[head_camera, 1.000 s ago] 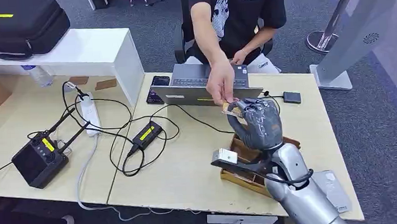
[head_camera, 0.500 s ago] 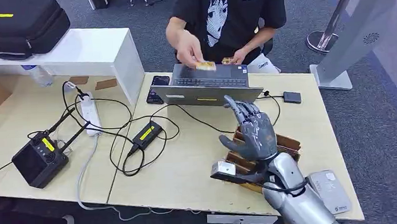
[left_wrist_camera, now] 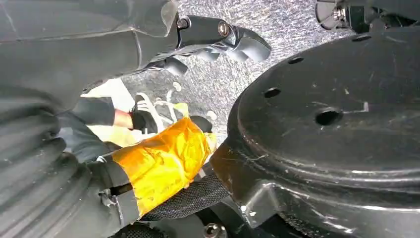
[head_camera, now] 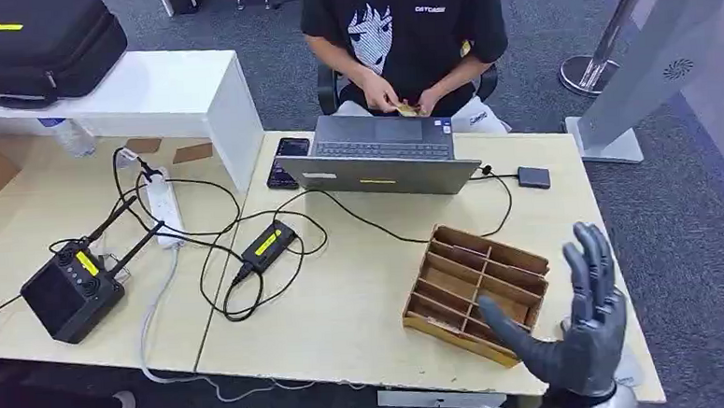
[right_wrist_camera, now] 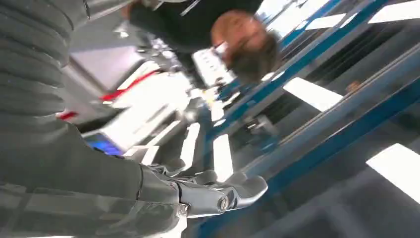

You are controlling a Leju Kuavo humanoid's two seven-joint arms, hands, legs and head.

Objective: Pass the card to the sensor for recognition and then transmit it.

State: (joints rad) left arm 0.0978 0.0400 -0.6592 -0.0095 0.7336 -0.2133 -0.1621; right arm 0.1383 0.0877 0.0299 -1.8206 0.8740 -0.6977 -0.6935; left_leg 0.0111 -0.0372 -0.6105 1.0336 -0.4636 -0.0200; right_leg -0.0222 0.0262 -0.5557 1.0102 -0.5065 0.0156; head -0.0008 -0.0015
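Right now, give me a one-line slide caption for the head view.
Right hand open beside the wooden tray; seated person holds the card behind the laptop.

— Any room for the right hand [head_camera: 580, 328] to pass?
— Bare tabletop [head_camera: 344, 298] left of the brown wooden divided tray [head_camera: 473, 290]; tangled black cables [head_camera: 239, 257] and the grey laptop [head_camera: 379, 154] block beyond.

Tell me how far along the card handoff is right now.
Done, by the look of it: the person behind the laptop holds a small card in both hands, so the pass looks complete. In hand: nothing; the right hand is raised with fingers spread beside the wooden divider tray. Whether sensor recognition happened cannot be told. The left hand hangs near the floor.
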